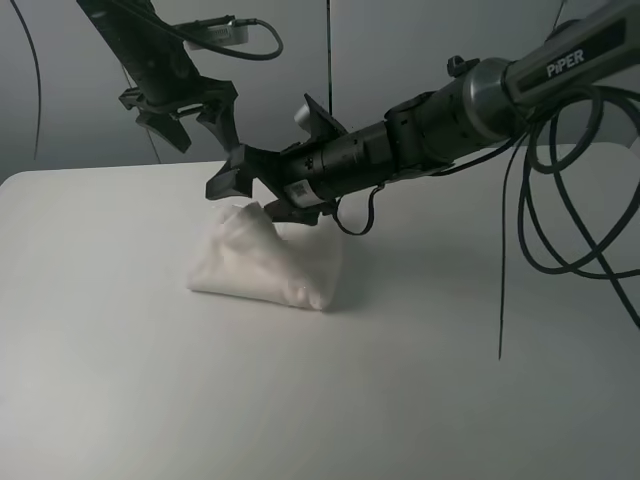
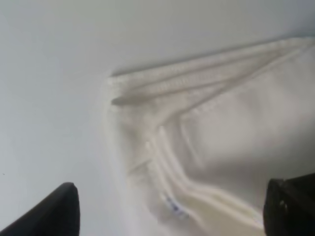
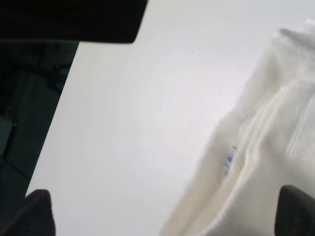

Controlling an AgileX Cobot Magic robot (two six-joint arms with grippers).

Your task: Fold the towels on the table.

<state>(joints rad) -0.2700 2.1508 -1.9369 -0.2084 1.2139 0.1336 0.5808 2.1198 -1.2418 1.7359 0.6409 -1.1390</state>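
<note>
The white terry towel [image 1: 265,262] lies in a folded, bunched heap on the middle of the white table [image 1: 100,360], with one corner peaked up at its far side. My right gripper [image 1: 255,197] reaches across the middle and hovers open just over that peak, holding nothing. My left gripper [image 1: 203,135] is open and empty, higher up behind the towel. The left wrist view shows the towel's [image 2: 221,142] woven band and small label [image 2: 174,209] between the spread fingertips [image 2: 54,214]. The right wrist view shows the towel [image 3: 266,162] and label [image 3: 229,160] beside an open fingertip [image 3: 34,211].
Black cables [image 1: 560,230] hang from the right arm over the right side of the table. The table's far edge [image 1: 100,172] runs against a grey wall. In the right wrist view a dark area [image 3: 24,113] lies beyond the table edge.
</note>
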